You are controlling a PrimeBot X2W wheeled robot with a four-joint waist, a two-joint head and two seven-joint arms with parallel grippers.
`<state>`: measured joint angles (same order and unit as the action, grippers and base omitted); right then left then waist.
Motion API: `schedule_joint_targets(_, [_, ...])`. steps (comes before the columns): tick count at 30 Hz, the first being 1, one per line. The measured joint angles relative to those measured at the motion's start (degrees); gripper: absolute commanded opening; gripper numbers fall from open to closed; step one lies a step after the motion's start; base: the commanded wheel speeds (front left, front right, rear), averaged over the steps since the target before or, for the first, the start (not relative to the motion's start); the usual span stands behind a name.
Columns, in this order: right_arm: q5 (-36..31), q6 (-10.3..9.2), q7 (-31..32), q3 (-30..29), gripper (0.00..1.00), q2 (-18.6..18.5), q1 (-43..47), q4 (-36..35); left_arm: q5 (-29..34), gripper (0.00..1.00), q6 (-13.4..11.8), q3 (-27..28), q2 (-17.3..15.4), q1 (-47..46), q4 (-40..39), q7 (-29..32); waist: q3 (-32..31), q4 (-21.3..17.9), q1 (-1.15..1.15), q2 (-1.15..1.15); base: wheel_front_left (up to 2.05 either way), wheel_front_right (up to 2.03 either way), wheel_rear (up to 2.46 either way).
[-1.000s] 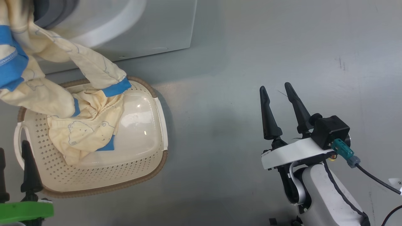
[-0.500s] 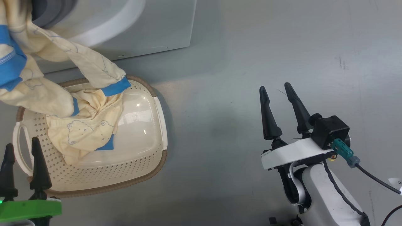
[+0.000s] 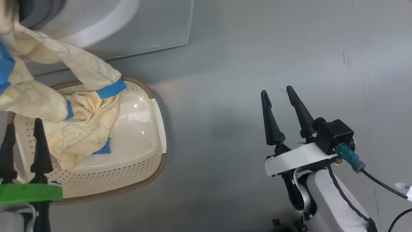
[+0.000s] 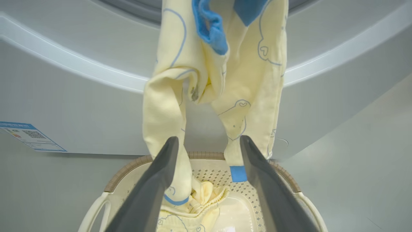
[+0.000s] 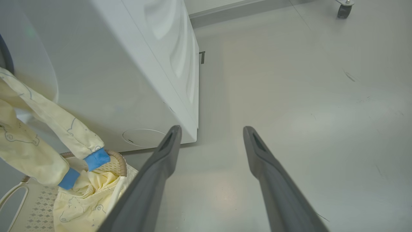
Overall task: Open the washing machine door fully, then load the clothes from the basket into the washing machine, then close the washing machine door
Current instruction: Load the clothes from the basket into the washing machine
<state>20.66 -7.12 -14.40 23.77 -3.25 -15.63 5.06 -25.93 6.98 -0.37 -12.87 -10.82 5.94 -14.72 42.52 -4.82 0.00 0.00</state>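
- Clothes (image 3: 77, 135) take up the ten o'clock part of our head view. One pale yellow bear-print garment hangs out of the mouth of the washing machine (image 3: 145, 29), and its blue cuffs reach down to the basket (image 3: 112, 174). Another garment lies bunched in the basket's left half.
- At eight o'clock we see the left tool (image 3: 23, 124) released, its dark fingers spread and empty, over the basket's left end.
- In its wrist view the left tool (image 4: 208, 138) points at the hanging clothes (image 4: 251, 80). We cannot tell whether the fingers touch the cloth.
- The basket stands on the grey floor (image 3: 225, 96) just in front of the machine, and its right half is bare and glossy.
- We see a blue label (image 4: 32, 137) on the machine's front, at nine o'clock in the left wrist view.
- At four o'clock the right tool (image 3: 276, 91) is released and grasps nothing. It is over bare floor, well apart from the basket.
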Motion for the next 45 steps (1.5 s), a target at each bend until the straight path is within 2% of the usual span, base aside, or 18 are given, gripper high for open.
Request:
schedule_joint_targets(8, [0.0, 0.0, 0.0, -0.22, 1.0, 0.01, -0.03, -0.32, -0.23, 1.0, 0.0, 0.82, -2.14, -4.19, 4.07, 0.0, 0.98, -0.38, 0.0, 0.0, 0.0, 0.0, 0.0])
schedule_joint_targets(15, [0.0, 0.0, 0.0, 0.1, 1.0, 0.02, -0.73, -0.45, -0.32, 1.0, 0.0, -0.65, -4.26, -7.51, 7.45, 0.0, 1.98, -0.89, 0.0, 0.0, 0.0, 0.0, 0.0])
schedule_joint_targets(21, [0.01, 0.0, 0.0, -0.04, 1.0, 0.01, -0.92, -0.51, -0.82, 1.0, 0.0, -2.05, -5.06, -9.56, 10.15, 0.0, 2.36, -1.31, 0.0, 0.0, 0.0, 0.0, 0.0])
schedule_joint_targets(31, [0.08, 0.0, 0.0, -0.12, 1.0, 0.02, -0.92, -0.74, -3.36, 1.0, 0.0, -1.04, -5.79, -13.21, 14.92, 0.0, 2.61, -1.82, 0.0, 0.0, 0.0, 0.0, 0.0])
schedule_joint_targets(39, [0.36, 0.0, 0.0, 0.41, 1.0, 0.02, -0.92, -1.09, -3.63, 1.0, 0.0, -9.53, -9.05, -17.31, 13.49, 0.0, 3.16, -2.27, 0.0, 0.0, 0.0, 0.0, 0.0])
schedule_joint_targets(45, [0.54, 0.0, 0.0, 0.43, 1.0, 0.02, -0.92, -1.24, -5.15, 1.0, 0.0, -13.46, -10.58, -19.03, 12.05, 0.0, 3.73, -2.62, 0.0, 0.0, 0.0, 0.0, 0.0])
